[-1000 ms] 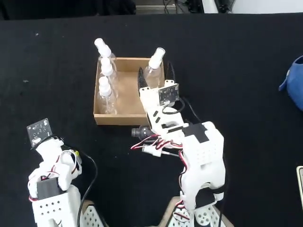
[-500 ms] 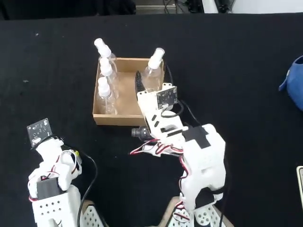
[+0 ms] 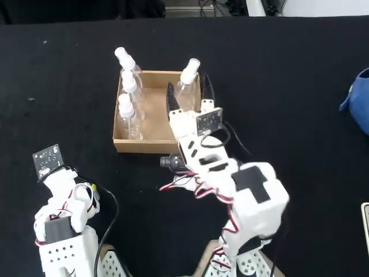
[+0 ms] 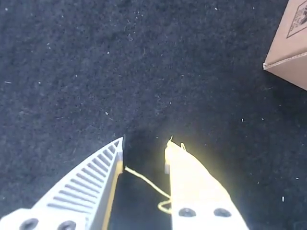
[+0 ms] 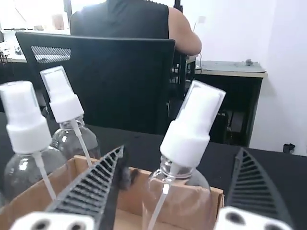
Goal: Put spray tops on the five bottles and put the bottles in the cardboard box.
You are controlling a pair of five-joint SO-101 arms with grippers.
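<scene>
Probably light, slick and easily tipped, the clear plastic bottle with white spray top [image 3: 185, 88] is best held around its body; it stands in the far right corner of the brown cardboard box [image 3: 144, 144], between the spread jaws of the right gripper [image 5: 180, 149]. Three capped bottles [image 3: 128, 109] line the box's left wall. The left gripper [image 4: 144, 140] hangs parted, empty.

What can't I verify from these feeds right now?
- High view: the right claw and arm hide the base of the bottle it straddles; seated in the cardboard box or not, unclear.
- High view: dark object beside the box, partly under the arm, too small to identify.
</scene>
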